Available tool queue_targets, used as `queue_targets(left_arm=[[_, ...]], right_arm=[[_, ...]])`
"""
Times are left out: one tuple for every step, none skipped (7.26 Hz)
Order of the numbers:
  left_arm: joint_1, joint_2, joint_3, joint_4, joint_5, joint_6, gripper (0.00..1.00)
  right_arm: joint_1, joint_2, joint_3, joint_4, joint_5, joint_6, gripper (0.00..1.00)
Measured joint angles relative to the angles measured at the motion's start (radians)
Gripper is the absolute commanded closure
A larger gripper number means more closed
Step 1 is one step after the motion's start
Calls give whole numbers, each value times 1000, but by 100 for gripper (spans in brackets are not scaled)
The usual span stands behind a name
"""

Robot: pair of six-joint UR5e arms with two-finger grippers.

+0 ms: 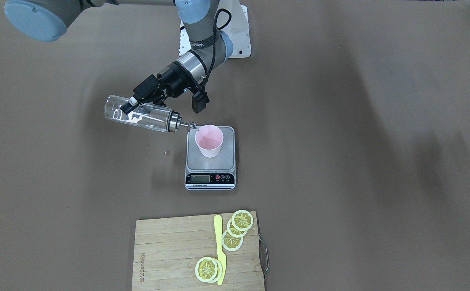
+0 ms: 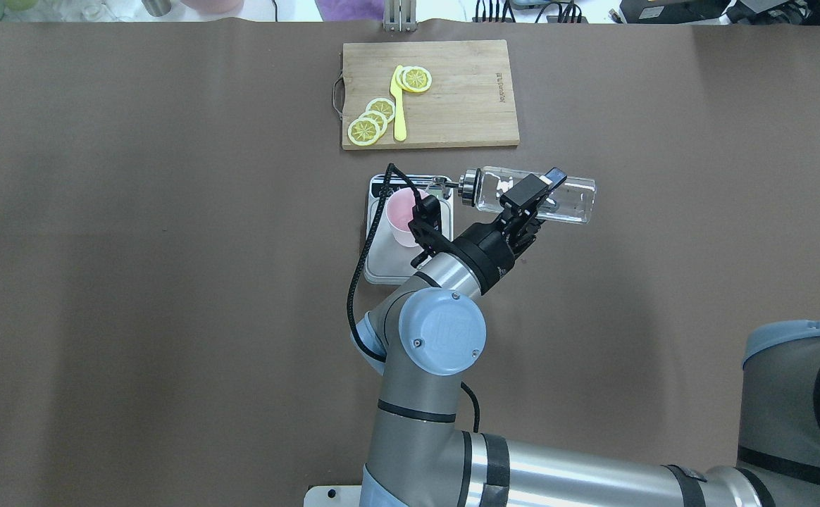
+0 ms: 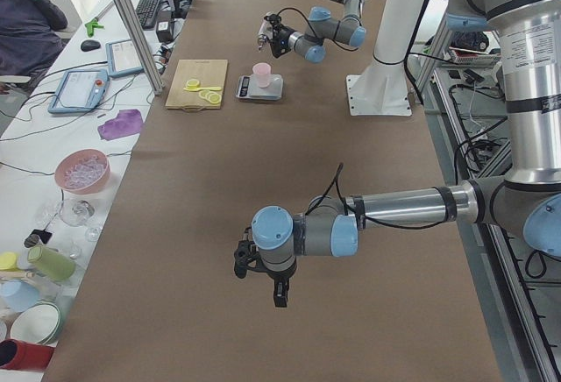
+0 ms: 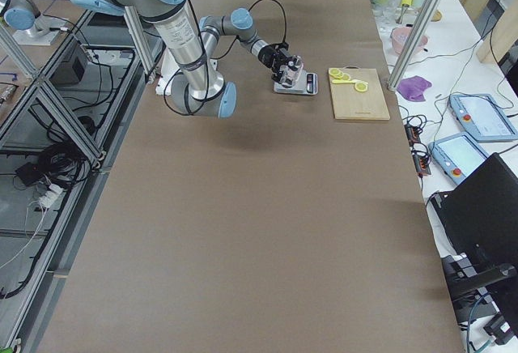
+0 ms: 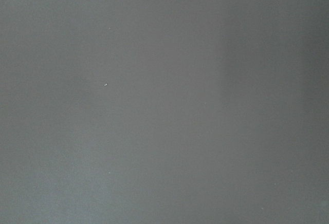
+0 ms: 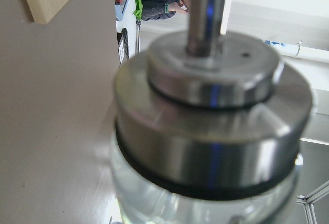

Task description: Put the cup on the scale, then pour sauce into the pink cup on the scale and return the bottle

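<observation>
Right end effector [image 1: 132, 110] clamped mid-body on tilted bottle [image 1: 154, 117], spout [image 1: 188, 125] at rim of cup [image 1: 209, 139] on scale [image 1: 227, 159]; smooth glass prob. slick & fragile, so mid-barrel hold suits.

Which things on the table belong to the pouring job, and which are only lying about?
In the job:
pink cup, standing on the scale
scale
bottle, tilted with its spout at the cup's rim
right end effector, holding the bottle

Lying about:
cutting board
lemon slices, on the board
yellow knife, on the board
</observation>
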Motion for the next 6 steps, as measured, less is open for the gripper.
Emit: queue_targets(left_arm=[[0, 0, 1, 0, 0, 0, 2], [0, 0, 1, 0, 0, 0, 2], [0, 0, 1, 0, 0, 0, 2], [0, 0, 0, 0, 0, 0, 2], [0, 0, 0, 0, -1, 0, 2], [0, 0, -2, 0, -1, 0, 2]], right_arm=[[0, 3, 0, -4, 0, 2, 100], [0, 5, -1, -5, 0, 3, 100], [1, 6, -1, -6, 0, 3, 100], [1, 7, -1, -6, 0, 5, 100], [1, 7, -1, -5, 1, 7, 100], [2, 7, -1, -2, 2, 12, 100]])
